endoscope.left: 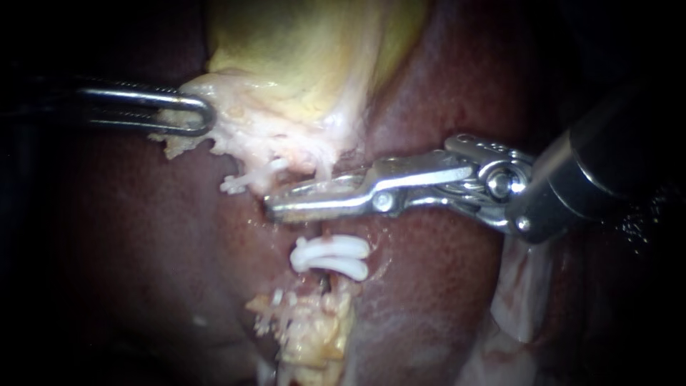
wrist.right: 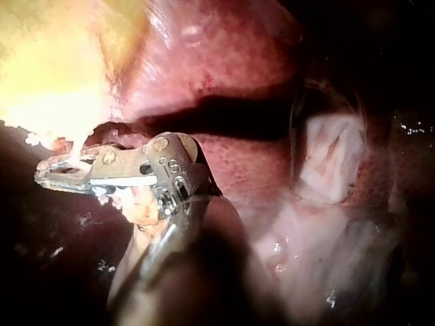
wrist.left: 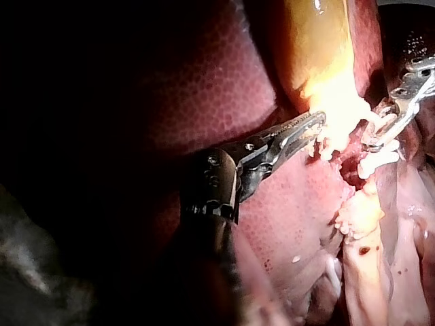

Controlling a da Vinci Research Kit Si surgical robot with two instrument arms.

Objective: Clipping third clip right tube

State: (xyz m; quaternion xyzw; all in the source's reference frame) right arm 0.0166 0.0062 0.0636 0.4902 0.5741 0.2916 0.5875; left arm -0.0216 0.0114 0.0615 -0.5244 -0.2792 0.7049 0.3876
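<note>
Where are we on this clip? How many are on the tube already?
Done: two white plastic clips sit side by side on the thin pale tube below the yellow gallbladder. In hand: my right instrument lies across that tube between them and the gallbladder, while my left instrument is at the gallbladder's pale fringe. Left: no third clip shows on the tube yet; the instrument may hide one.

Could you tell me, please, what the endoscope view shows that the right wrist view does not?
Only the endoscope view shows my left instrument, jaws shut on the pale edge of the gallbladder, and, plainly, two white clips just below my right instrument. Only the right wrist view shows in full the pale flap of tissue beside that instrument; the endoscope cuts it off. Both show the right instrument, the yellow gallbladder and the dark red liver.
</note>
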